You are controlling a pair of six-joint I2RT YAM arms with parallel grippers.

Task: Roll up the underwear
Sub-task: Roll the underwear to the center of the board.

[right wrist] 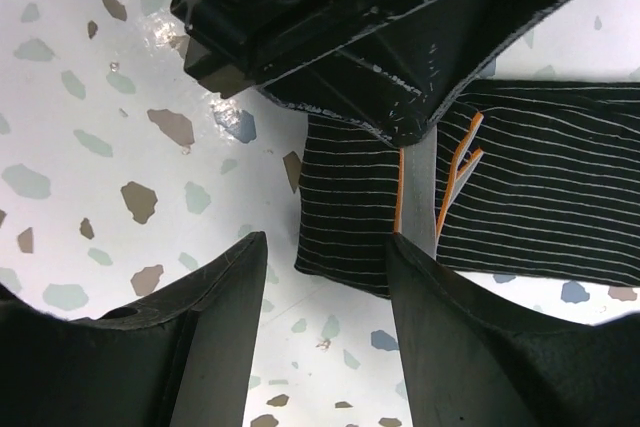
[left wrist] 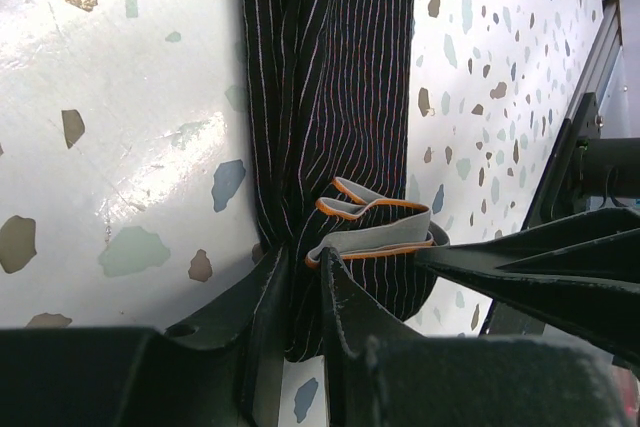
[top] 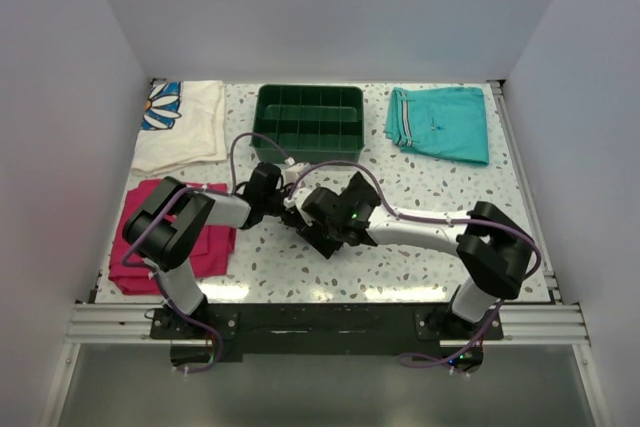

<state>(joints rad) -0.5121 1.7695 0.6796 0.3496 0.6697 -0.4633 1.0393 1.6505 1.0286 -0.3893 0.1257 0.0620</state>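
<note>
Black pinstriped underwear lies bunched on the terrazzo table, its orange-hemmed end pinched by the nearly closed left gripper, while the half-open right gripper straddles it without clamping, so rolling likely needs tight, even turns.

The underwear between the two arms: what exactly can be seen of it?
The underwear is black soft-looking fabric with fine pale stripes and a grey band edged in orange. It lies folded into a narrow strip on the speckled table. The left gripper has its jaws shut on the bunched end by the band; the right gripper holds its jaws open over that same end.
</note>
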